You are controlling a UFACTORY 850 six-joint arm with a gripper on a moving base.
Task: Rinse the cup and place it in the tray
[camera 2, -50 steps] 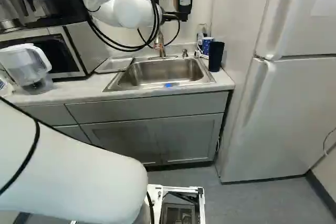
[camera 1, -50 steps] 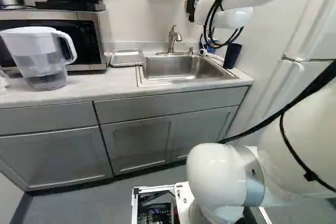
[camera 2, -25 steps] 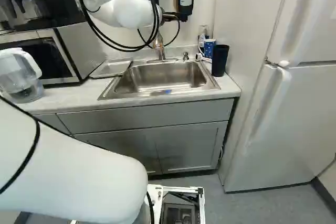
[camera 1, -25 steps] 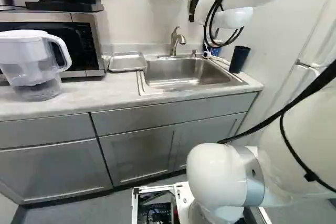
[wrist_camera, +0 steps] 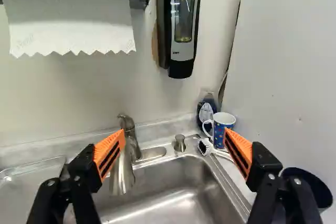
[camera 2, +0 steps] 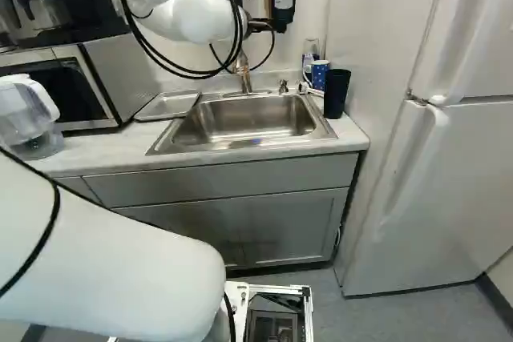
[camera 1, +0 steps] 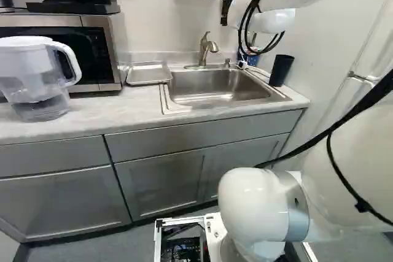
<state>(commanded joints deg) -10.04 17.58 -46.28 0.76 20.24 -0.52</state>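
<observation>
The gripper (camera 2: 261,25) shows partly in the right base view, high in front of the wall behind the sink. In the wrist view the gripper (wrist_camera: 174,137) stands wide open with nothing held. A blue dotted mug (wrist_camera: 224,125) stands in the back corner beyond one orange pad. The dark cup (camera 2: 337,92) is upright beside it, right of the sink; in the wrist view it is partly behind a finger. The faucet (camera 1: 207,47) rises behind the steel sink (camera 1: 218,85). A shallow metal tray (camera 1: 148,73) lies left of the sink.
A water pitcher (camera 1: 35,78) and the microwave (camera 1: 92,53) are left of the tray. A soap dispenser (wrist_camera: 184,22) and paper towel (wrist_camera: 71,22) hang on the wall. A brush (wrist_camera: 205,147) lies near the mug. The fridge (camera 2: 437,190) is at the right.
The base has moved closer to the counter, mostly in the first half second and only slightly since. The arm keeps its pose above its lowest joint.
</observation>
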